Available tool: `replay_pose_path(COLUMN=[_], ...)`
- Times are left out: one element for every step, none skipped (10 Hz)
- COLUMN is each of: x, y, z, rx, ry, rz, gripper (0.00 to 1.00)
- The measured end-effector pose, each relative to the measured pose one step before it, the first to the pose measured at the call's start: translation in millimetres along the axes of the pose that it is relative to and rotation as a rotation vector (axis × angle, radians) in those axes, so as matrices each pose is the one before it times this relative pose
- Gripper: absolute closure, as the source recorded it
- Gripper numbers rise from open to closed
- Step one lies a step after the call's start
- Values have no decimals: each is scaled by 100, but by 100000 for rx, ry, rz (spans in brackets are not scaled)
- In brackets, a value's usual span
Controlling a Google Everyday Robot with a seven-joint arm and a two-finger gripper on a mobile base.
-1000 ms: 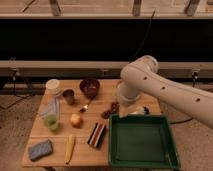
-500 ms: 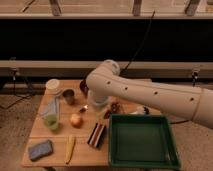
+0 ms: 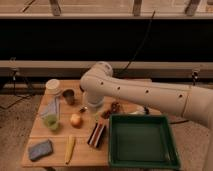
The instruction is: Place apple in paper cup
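The apple (image 3: 76,119), small, yellowish-orange with a red blush, sits on the wooden table (image 3: 82,157) left of centre. The white paper cup (image 3: 52,86) stands upright at the table's back left corner, apart from the apple. My white arm (image 3: 145,95) reaches in from the right and bends over the middle of the table. My gripper (image 3: 86,107) hangs low below the bend, just right of and behind the apple, not touching it. Most of it is hidden by the arm.
A small dark grey cup (image 3: 69,96) stands right of the paper cup. A green cup (image 3: 52,122) and a pale bag (image 3: 51,107) lie left of the apple. In front are a yellow banana-like item (image 3: 70,148), a blue sponge (image 3: 40,149) and a dark packet (image 3: 97,135). A green tray (image 3: 142,140) fills the right side.
My arm has swung left across the table, from over the tray's back edge to over the table's middle. It now hides the brown bowl. The apple and cups have not moved.
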Motion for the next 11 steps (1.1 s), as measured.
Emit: replay_pose_path(x=[77,199,110,404,140,155,29,-140,-484,-537,-966], y=[-17,-313,-1121,-1348,-1296,-1373,-769,-578,-393,-281,-534], z=[138,615,1250,1099,1129,1367,976,788,775,507,637], rx=[-38,612,716,804,299,-65,-645,-975,-1701,-1035,-1210], ry=[-323,-1574,-943,-267,-451,-370,-340,-512,-908,-454,-720], rz=[-31,-246,-1307,-1211,-1324,-1279,-836,-997,-1719,-1425,-2226], gripper=[35,35,35,35,35,35,35,35,35,35,35])
